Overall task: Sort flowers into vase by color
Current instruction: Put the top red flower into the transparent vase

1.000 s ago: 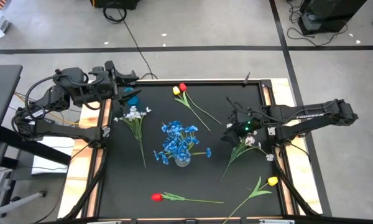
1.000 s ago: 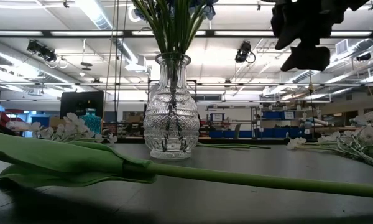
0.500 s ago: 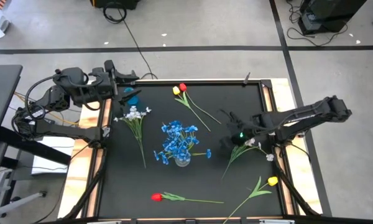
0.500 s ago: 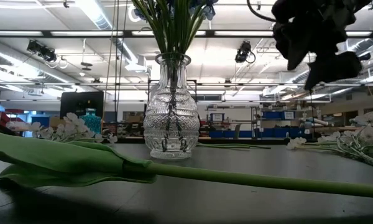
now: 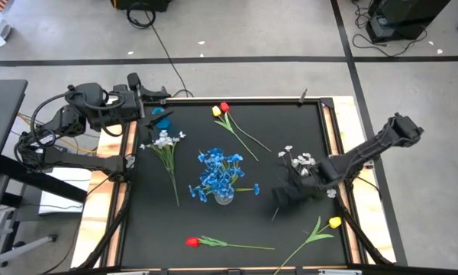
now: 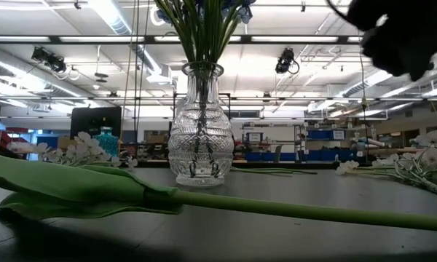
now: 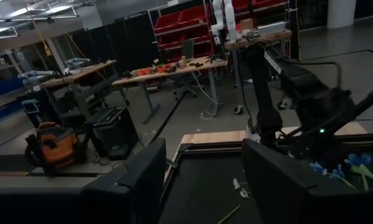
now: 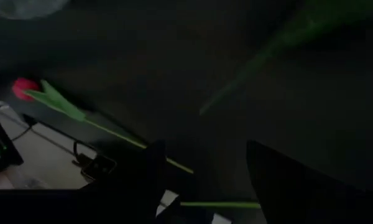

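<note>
Stems are the handle here: each flower is a thin green plastic stalk with a light head, so it should weigh next to nothing, bend a little, and roll or slide on the black surface (image 5: pixel 191 229) if nudged sideways. The blue bunches (image 5: pixel 218 169) already stand in the cut-glass vase (image 6: pixel 198 127) at the middle; one white sprig (image 5: pixel 164 145) lies to its left, another white sprig (image 5: pixel 299 165) to its right, a red and a yellow tulip (image 5: pixel 220 109) at the far edge, a red tulip (image 5: pixel 192 242) along the near edge and a yellow tulip (image 5: pixel 333 222) at the near right corner. The right pincer (image 5: pixel 290 192) hangs over the stem of the right-hand white sprig, fingers (image 8: pixel 280 180) apart and nothing between them; the left pincer (image 5: pixel 154 107) waits at the far left corner, likewise spread and empty. A pinch at mid-stem looks safest (the blossoms would crush or shed, and the leaf gives no purchase), squeezed across the stalk so it cannot twist out. The vase is probably heavy enough to stay put, though a stem pushed in at a slant could tip it.
</note>
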